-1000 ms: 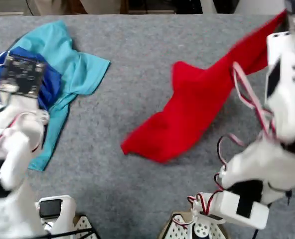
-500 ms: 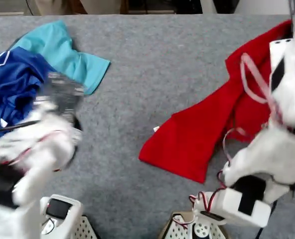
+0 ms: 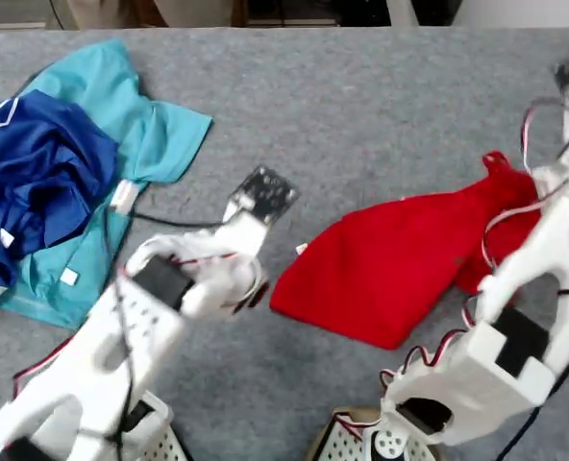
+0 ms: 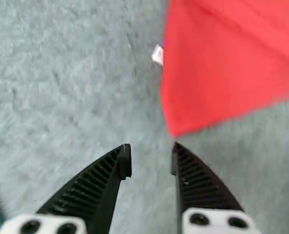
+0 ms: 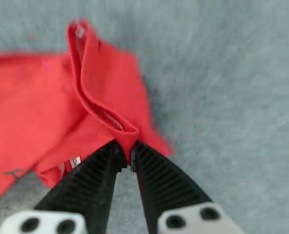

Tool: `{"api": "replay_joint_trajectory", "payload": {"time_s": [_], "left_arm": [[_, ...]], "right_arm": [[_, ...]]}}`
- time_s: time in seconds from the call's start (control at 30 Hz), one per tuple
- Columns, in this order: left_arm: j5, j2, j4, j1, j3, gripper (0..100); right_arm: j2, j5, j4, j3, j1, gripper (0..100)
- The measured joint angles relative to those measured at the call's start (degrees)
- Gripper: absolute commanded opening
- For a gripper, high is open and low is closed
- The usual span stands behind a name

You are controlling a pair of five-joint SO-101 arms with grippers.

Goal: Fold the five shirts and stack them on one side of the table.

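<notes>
A red shirt (image 3: pixel 390 269) lies bunched on the grey table (image 3: pixel 361 106), right of centre. My right gripper (image 5: pixel 130 151) is shut on a raised fold of the red shirt (image 5: pixel 51 112) at the far right end, and the right arm (image 3: pixel 515 346) rises from the front right. My left gripper (image 4: pixel 150 158) stands open a hand's width above the table, a little short of the near left corner of the red shirt (image 4: pixel 232 58). In the high view the left gripper (image 3: pixel 259 291) sits at the table's centre. A crumpled blue shirt (image 3: pixel 35 182) rests on a teal shirt (image 3: pixel 150 125) at the far left.
A small white label (image 4: pixel 157 54) pokes out at the red shirt's left edge. Both arm bases (image 3: pixel 390 442) stand at the table's front edge. Bare grey felt stretches between the two shirt piles and along the back.
The right arm has lowered the red shirt from a stretched, lifted line down onto the table at the right. The left arm has swung from the blue shirt to the centre.
</notes>
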Motion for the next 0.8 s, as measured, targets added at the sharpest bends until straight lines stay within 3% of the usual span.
{"api": "replay_joint_trajectory", "payload": {"time_s": [0.13,0.33,0.5,0.8], "left_arm": [[3.08,13.98,-6.15,0.62,-7.65,17],[3.96,34.9,-5.01,6.15,-25.85,16],[4.13,47.03,-5.01,8.88,-38.95,14],[4.66,63.82,-5.01,8.0,-57.93,14]], "right_arm": [[0.0,-0.35,-9.93,14.86,3.08,0.9],[0.0,-4.22,-22.24,32.26,3.16,0.9],[0.0,-8.53,-26.37,35.08,3.16,0.9],[-0.18,-9.14,-29.1,37.01,3.16,0.9]]}}
